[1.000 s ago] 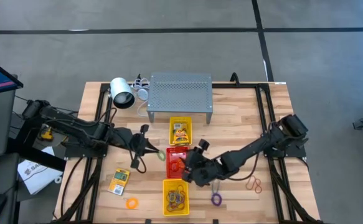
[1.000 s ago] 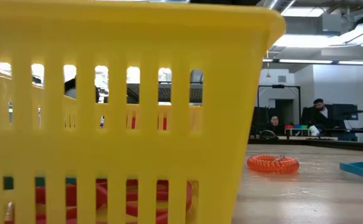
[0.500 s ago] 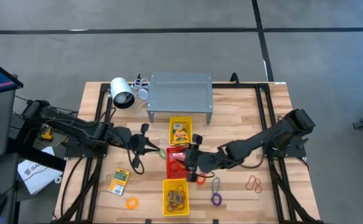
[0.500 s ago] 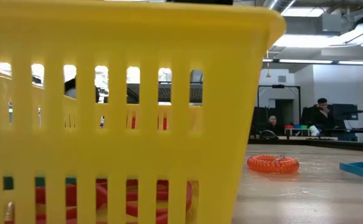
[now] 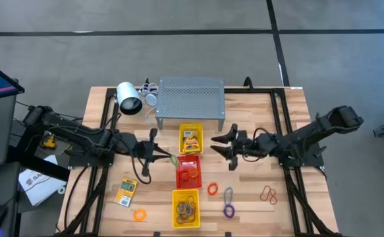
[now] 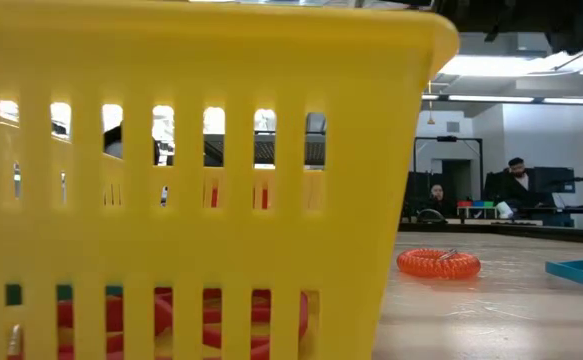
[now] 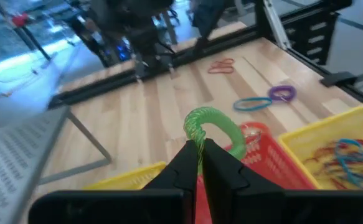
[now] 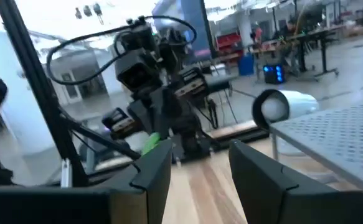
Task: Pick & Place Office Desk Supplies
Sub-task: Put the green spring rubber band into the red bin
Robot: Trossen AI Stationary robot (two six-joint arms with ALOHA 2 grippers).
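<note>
Right tool (image 5: 229, 153) has withdrawn across the wooden table (image 5: 257, 118).

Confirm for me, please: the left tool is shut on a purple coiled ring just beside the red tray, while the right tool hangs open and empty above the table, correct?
Not quite: the coiled ring in the left tool is green, not purple, as the left wrist view shows. The rest holds: it sits beside the red tray, and the right tool hangs open and empty above the table.

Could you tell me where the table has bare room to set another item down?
Free: the right half beyond the right gripper, above the red loops. Crowded: the centre column of yellow tray, red tray and lower yellow tray.
</note>
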